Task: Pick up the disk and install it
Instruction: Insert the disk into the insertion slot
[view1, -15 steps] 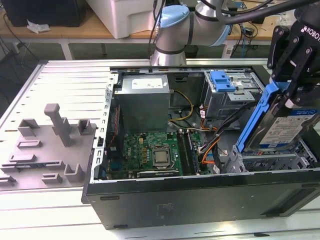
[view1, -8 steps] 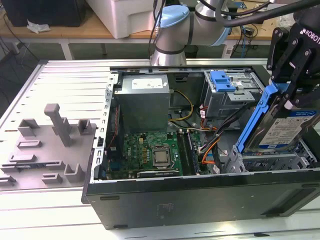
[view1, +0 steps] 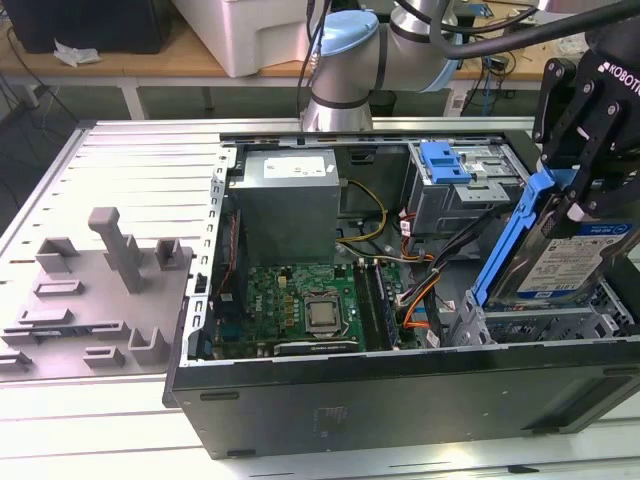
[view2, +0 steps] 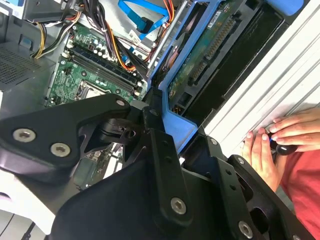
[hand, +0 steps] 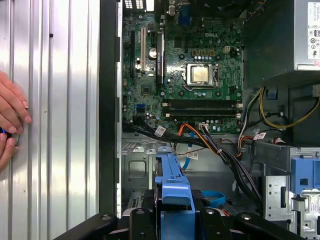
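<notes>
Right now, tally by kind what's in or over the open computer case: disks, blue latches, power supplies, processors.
disk: 1
blue drive-bay latch: 1
power supply: 1
processor: 1
Total: 4

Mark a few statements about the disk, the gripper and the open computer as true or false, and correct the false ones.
1. The gripper is shut on the blue carrier rail of the disk. True.
2. The disk lies flat. False: it is held tilted at the end of the computer case on the exterior view's right.
3. A cooler covers the processor. False: the processor sits bare on the motherboard.
4. A person's hands rest on the ribbed table beside the case. True.
</notes>
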